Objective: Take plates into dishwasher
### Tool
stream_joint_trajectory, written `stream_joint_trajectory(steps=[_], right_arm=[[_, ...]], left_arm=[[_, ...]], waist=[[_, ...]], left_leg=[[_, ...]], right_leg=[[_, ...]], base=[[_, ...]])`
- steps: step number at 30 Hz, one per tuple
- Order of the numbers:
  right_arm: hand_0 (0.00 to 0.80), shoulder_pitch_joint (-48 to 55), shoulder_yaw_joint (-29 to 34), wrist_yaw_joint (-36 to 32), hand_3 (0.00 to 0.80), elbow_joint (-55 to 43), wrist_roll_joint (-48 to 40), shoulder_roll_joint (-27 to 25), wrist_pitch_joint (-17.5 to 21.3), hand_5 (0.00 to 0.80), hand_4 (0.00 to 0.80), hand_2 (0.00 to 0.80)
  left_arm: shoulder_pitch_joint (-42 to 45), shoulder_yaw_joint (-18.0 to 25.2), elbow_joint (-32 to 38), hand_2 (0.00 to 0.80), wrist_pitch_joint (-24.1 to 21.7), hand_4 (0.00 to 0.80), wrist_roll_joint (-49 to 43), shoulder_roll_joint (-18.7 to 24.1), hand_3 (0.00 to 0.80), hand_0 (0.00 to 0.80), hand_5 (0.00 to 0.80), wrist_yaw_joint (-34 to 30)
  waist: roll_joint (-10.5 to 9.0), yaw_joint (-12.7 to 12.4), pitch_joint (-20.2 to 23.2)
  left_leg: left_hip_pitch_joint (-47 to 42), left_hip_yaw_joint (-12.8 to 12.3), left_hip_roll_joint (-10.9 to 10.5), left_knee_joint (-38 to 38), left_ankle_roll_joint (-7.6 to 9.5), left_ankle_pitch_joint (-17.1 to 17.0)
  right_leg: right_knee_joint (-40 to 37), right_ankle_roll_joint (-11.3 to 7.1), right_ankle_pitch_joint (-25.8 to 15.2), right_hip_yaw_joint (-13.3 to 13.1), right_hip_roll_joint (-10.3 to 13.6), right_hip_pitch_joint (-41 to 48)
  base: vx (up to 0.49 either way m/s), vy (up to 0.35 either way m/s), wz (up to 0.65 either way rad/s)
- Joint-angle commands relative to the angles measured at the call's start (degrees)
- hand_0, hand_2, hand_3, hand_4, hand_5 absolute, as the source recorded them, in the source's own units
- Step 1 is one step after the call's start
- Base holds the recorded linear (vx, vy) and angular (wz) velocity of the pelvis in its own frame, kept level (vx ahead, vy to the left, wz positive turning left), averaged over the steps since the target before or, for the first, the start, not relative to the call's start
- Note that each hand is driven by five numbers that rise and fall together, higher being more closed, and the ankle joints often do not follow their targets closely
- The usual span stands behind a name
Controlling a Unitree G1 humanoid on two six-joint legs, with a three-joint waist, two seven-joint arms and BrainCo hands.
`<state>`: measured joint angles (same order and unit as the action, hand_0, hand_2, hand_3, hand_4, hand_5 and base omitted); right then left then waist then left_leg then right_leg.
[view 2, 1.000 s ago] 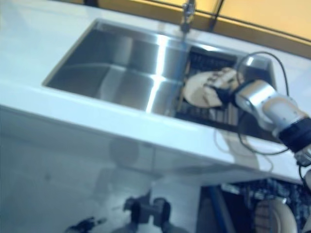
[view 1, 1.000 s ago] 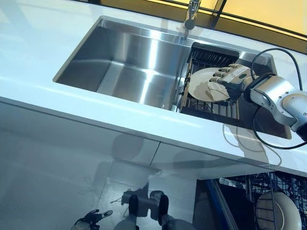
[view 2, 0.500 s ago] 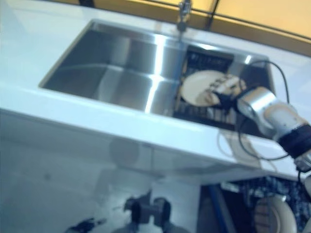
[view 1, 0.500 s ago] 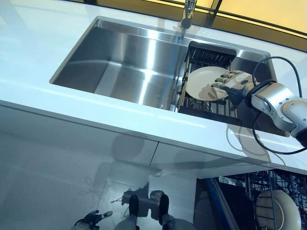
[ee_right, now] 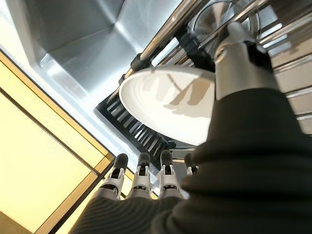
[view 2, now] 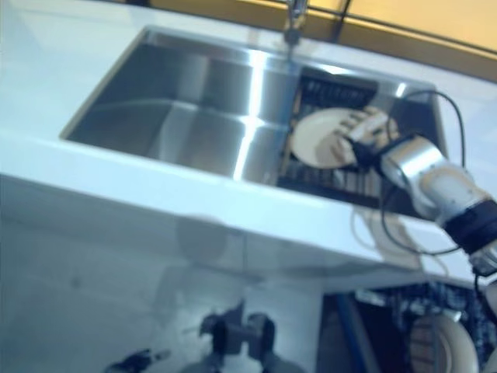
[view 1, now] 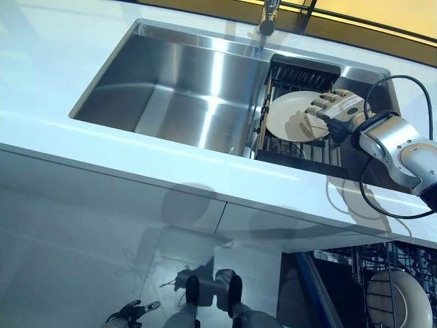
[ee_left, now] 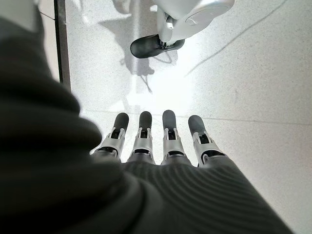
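While the right hand [view 1: 332, 108] sits at the near-right edge of the white plate [view 1: 292, 116], the plate is tilted up in the dark drying rack [view 1: 298, 149], which occupies the right end of the steel sink [view 1: 171, 82]. From the right wrist view the thumb [ee_right: 234, 58] lies across one face of the plate and the straight fingers [ee_right: 141, 173] reach past its rim on the other side; whether this pinch is firm cannot be told, so the hand is judged to be closing on the plate, not yet carrying it.

The left hand [ee_left: 156, 141] hangs low over the floor, well away from the sink, fingers straight and holding nothing.

Recommendations for the step in hand:
- Seat the thumb well onto the plate face before lifting; a grip at the rim alone is likely to let glazed ware slip.
- Lift the plate clear along the line of the rack's bars, so that its lower edge does not catch.
- Keep it clear of the tap [view 1: 268, 19] at the far side of the sink.
- Carry it over the white counter [view 1: 205, 167] to the open dishwasher rack [view 1: 382, 273] below and to the right of the sink, where another plate [view 1: 399, 301] already stands; set this one in a free slot beside it.
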<state>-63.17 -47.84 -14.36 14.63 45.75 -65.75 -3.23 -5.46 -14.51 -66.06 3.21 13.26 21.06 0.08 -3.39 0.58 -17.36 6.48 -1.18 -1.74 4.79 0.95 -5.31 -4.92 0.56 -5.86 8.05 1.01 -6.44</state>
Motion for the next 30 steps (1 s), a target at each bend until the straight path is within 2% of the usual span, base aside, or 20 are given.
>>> stream_joint_trajectory(steps=[1,11,18,20,21,22,23,30], right_arm=[[0.0,-3.2,2.0,2.5,0.0,-1.1,3.6,0.6,-3.7,0.0,0.0,0.0],[0.0,-1.2,1.2,2.0,0.0,-0.8,6.8,3.4,-5.4,0.0,0.0,0.0],[0.0,0.4,-0.3,5.4,0.0,5.2,7.3,6.8,-6.6,0.0,0.0,0.0],[0.166,0.6,-0.8,5.7,0.166,6.5,8.0,7.5,-6.5,0.166,0.166,0.166],[0.195,0.6,-0.9,5.7,0.195,6.8,8.2,7.6,-6.5,0.195,0.195,0.195],[0.565,0.5,-1.3,5.2,0.565,7.5,9.6,7.9,-6.4,0.565,0.565,0.565],[0.8,0.4,-1.9,5.5,0.8,8.5,11.0,8.2,-6.6,0.8,0.8,0.8],[0.8,-0.5,-2.9,6.8,0.8,10.5,15.0,7.8,-7.7,0.8,0.8,0.8]], left_arm=[[0.3,-0.4,-0.8,0.0,0.3,0.0,1.2,-0.5,0.0,0.0,0.0,0.9],[-0.3,-1.3,-0.5,0.0,0.3,0.0,2.7,-1.1,0.0,0.0,0.0,1.4],[-0.8,-1.7,-0.3,0.0,-0.1,0.0,2.7,-1.0,0.0,0.0,0.0,0.9],[-0.8,-1.8,-0.2,0.0,-0.2,0.0,2.8,-1.1,0.0,0.0,0.0,0.8],[-0.8,-1.8,-0.2,0.0,-0.2,0.0,2.8,-1.1,0.0,0.0,0.0,0.8],[-0.7,-1.9,-0.1,0.0,-0.3,0.0,2.9,-1.1,0.0,0.0,0.0,0.8],[-0.6,-1.9,0.0,0.0,-0.3,0.0,2.8,-1.1,0.0,0.0,0.0,0.7],[-0.2,-1.9,0.0,0.0,-0.4,0.0,2.2,-0.5,0.0,0.0,0.0,0.4]], waist=[[0.13,-0.7,0.6],[1.17,-1.2,-0.6],[2.04,-2.1,-1.3],[2.25,-2.3,-1.4],[2.29,-2.4,-1.5],[2.47,-2.5,-1.5],[2.61,-2.6,-1.6],[2.55,-3.0,-1.5]], left_leg=[[0.6,-2.3,0.6,0.2,0.45,3.5],[1.6,-1.7,0.3,0.2,0.58,3.1],[2.1,-1.2,0.1,0.2,0.54,2.8],[2.3,-1.1,0.1,0.2,0.5,2.7],[2.3,-1.0,0.1,0.2,0.5,2.7],[2.4,-1.0,0.1,0.2,0.5,2.6],[2.5,-0.9,0.1,0.2,0.49,2.5],[2.6,-0.7,0.1,0.2,0.44,2.3]], right_leg=[[-0.1,-4.6,2.3,-1.3,0.4,0.3],[0.4,-4.47,2.2,-1.1,0.5,-0.9],[0.3,-4.45,2.1,-0.3,0.7,-1.3],[0.3,-4.46,2.1,-0.1,0.7,-1.4],[0.3,-4.47,2.1,0.0,0.7,-1.4],[0.3,-4.4,2.0,0.1,0.8,-1.4],[0.3,-4.38,2.0,0.2,0.8,-1.5],[0.2,-4.38,2.0,0.9,0.9,-1.4]], base=[[0.0,0.0,0.0],[-0.015,0.009,0.02],[-0.003,0.0,0.01],[0.0,0.0,0.0],[0.0,0.0,0.0],[0.0,0.0,0.0],[-0.024,0.006,0.05],[-0.012,0.003,0.04]])
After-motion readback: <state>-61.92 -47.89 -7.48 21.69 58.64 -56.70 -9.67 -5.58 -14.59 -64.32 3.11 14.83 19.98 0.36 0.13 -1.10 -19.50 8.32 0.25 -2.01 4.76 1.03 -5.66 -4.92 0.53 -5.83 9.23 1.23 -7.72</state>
